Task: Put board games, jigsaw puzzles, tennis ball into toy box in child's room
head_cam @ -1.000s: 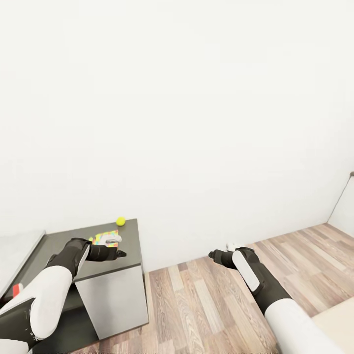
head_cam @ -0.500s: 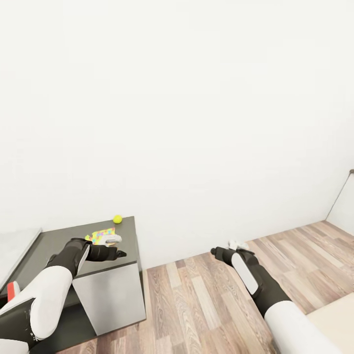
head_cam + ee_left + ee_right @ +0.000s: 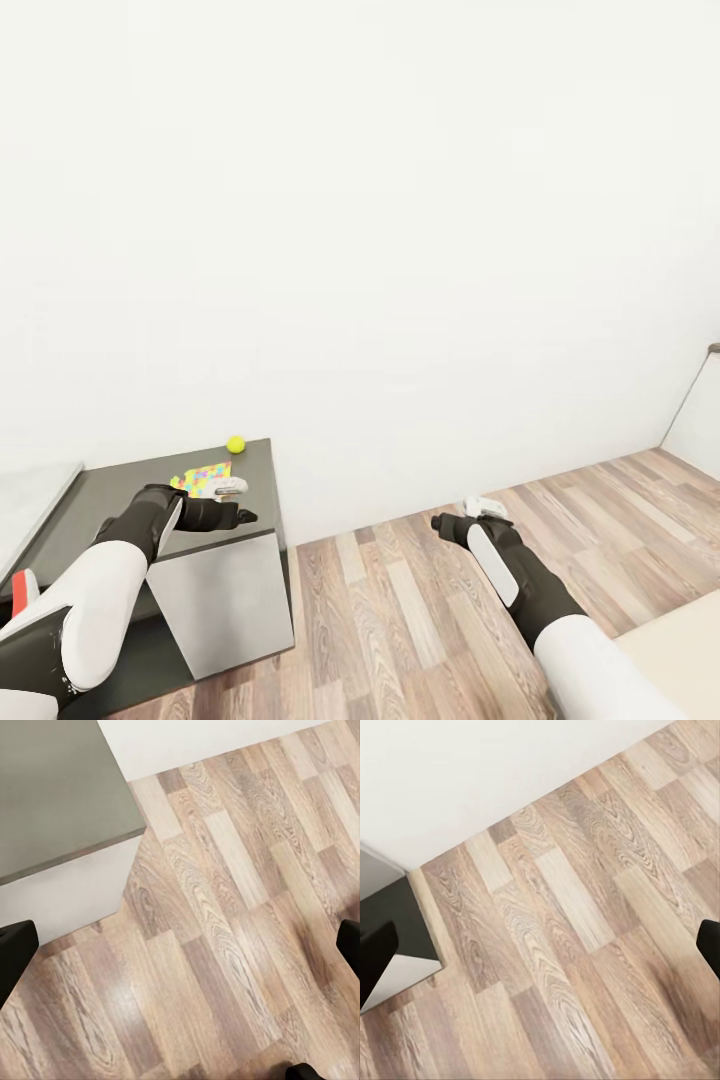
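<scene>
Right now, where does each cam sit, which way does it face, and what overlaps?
Head: up top, facing forward and down at wall, dark table, ball, puzzle; both arms show.
Left wrist: on left arm, facing down at floor and table corner; dark fingertips at edges.
Right wrist: on right arm, facing down at floor; fingertips at edges.
Shared: plank floor, wall base.

The left gripper (image 3: 232, 503) covers the near edge of the jigsaw puzzle (image 3: 203, 478) on the dark table (image 3: 120, 490), so its full outline cannot be seen, nor whether a second puzzle lies beneath. The table's pale section (image 3: 35, 495) runs off the picture's edge. Beside the table, a red-and-white thing (image 3: 24, 583) is half hidden behind the left arm. In both wrist views the dark fingertips (image 3: 15, 952) (image 3: 375, 956) are clipped by the frame edges.
</scene>
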You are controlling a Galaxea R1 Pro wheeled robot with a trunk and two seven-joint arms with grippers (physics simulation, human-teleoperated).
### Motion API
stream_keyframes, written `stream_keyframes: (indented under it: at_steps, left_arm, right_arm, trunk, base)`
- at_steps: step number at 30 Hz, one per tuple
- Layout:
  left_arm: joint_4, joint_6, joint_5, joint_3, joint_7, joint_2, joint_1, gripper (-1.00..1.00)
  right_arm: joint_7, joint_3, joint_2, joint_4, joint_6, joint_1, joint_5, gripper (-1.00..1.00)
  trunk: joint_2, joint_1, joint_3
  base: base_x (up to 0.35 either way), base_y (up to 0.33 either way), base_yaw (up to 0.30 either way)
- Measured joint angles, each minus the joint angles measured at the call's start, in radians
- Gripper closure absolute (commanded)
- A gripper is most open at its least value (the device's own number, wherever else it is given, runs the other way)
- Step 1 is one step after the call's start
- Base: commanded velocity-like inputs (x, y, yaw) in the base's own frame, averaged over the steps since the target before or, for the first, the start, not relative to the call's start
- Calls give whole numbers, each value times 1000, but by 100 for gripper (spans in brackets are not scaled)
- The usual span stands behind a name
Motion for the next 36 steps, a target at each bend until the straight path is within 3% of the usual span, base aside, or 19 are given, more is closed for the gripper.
stream_keyframes:
  at_steps: [11,28,36]
  left_arm:
    - [0,1,0,-1,0,-1,0,-100]
    - [1,2,0,0,0,-1,0,-100]
    - [1,1,0,0,0,-1,0,-100]
  right_arm:
    - [2,-2,1,1,1,0,-2,-100]
    - [2,-2,1,2,1,0,-2,-100]
    - [2,-2,1,1,1,0,-3,-100]
  trunk:
    - [0,0,0]
    - [0,0,8]
    - [0,0,8]
  base:
    - [-116,-53,9]
    - [-33,-105,239]
    - [-10,-3,80]
